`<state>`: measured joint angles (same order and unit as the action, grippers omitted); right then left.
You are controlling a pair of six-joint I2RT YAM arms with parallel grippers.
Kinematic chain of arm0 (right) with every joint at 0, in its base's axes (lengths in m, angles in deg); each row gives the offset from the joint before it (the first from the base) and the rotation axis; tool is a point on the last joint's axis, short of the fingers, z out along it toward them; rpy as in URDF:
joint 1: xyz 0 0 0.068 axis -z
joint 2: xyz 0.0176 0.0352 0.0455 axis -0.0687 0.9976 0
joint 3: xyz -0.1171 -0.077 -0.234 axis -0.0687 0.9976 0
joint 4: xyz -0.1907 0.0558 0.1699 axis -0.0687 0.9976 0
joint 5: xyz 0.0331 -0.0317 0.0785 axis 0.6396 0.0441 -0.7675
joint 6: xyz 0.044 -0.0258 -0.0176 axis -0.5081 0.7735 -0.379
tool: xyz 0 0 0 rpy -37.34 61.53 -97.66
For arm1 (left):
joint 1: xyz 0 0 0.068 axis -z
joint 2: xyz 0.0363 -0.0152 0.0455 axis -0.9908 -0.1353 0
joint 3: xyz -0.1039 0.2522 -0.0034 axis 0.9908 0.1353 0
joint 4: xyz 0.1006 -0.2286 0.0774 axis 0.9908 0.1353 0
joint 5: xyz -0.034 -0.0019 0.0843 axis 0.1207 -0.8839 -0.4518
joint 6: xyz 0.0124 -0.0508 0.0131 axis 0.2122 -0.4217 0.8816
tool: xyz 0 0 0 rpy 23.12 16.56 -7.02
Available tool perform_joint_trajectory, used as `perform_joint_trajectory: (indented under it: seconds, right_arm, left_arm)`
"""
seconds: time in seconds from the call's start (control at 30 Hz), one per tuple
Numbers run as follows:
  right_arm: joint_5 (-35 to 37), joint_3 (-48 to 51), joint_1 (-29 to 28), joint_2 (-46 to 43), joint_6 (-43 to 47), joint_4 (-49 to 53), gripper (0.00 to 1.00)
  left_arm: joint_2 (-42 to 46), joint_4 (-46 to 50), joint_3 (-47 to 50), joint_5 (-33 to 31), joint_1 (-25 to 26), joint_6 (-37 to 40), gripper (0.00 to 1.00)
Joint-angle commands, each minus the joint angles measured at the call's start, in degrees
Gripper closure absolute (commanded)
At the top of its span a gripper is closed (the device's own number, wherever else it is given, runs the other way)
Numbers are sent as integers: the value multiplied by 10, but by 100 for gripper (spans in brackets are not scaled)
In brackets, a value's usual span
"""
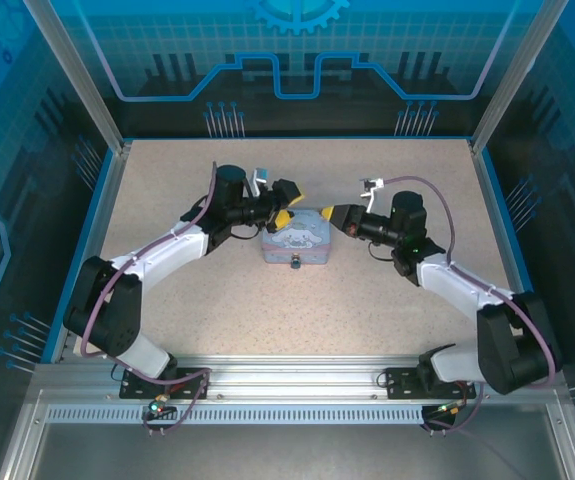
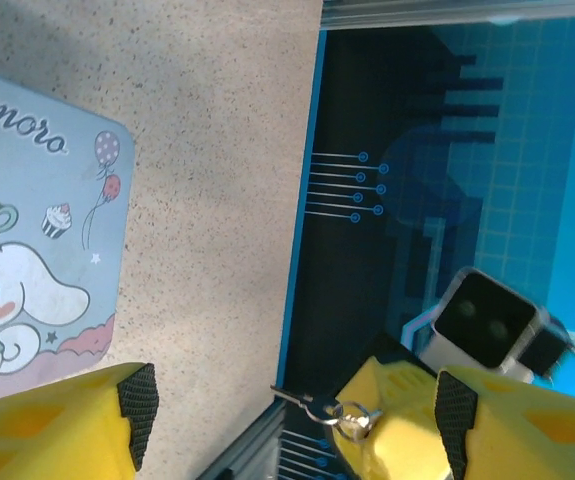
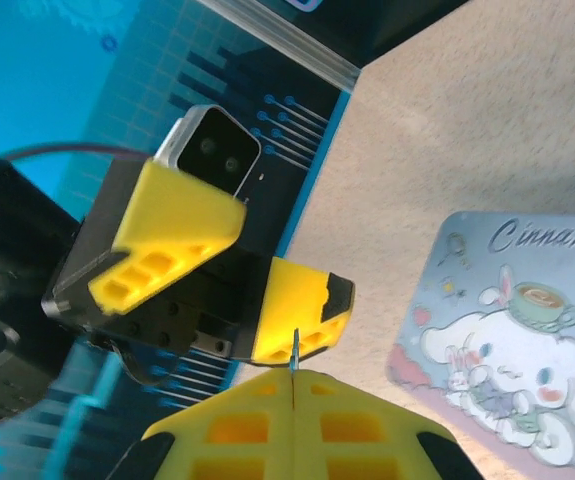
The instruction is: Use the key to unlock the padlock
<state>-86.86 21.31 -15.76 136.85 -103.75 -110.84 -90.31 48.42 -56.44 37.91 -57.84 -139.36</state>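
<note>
Between the fingers [image 2: 57,425] of the left gripper [image 2: 297,405] I read a wide gap. The two yellow fingers stand well apart and nothing is clamped in them. Status, left gripper: open and empty.

Inside that gap, on the left wrist view, I see the tip of the right gripper [image 1: 331,214]. Its two yellow fingers are pressed flat together along one seam. Status, right gripper: closed on the key [image 2: 312,403].

Key position:
- The key is pinched at the very tip of the right gripper.
- On the right wrist view a thin metal edge stands straight out of the seam, pointing toward the left gripper.
- On the left wrist view the greyish shank sticks out sideways from the right gripper's tip, and a small ring [image 2: 352,420] sits against the yellow finger.
- The key touches neither finger of the left gripper.

Below both grippers lies a pale-blue tin [image 1: 297,240] with a cartoon dog on the lid, flat on the speckled table [image 1: 387,300]. From above, the two gripper tips face each other over the tin's far edge, the left one over the far-left corner and the right one beside the far-right corner.

Padlock position: I see the padlock [image 1: 295,265] as a small dark item at the middle of the tin's near edge, on the base side of both grippers, with the whole lid between it and the key. It is too small for me to tell whether the shackle is open.
</note>
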Motion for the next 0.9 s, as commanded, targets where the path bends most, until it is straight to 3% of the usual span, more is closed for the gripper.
perform_joint_trajectory:
  seconds: [0.0, 0.13, 0.43, 0.87]
  right_arm:
    - [98, -32, -58, -62, 183, 108, 100]
    - [154, -46, -93, -84, 258, 153, 100]
    - [160, -57, -94, -75, 276, 166, 100]
    - [246, -99, -142, -62, 372, 233, 100]
  left_arm:
    - [13, -4, 5, -8, 0, -81, 25]
    - [15, 24, -1, -18, 6, -110, 25]
    - [27, 52, -8, -30, 13, -135, 29]
    - [5, 61, -29, -35, 43, -157, 44]
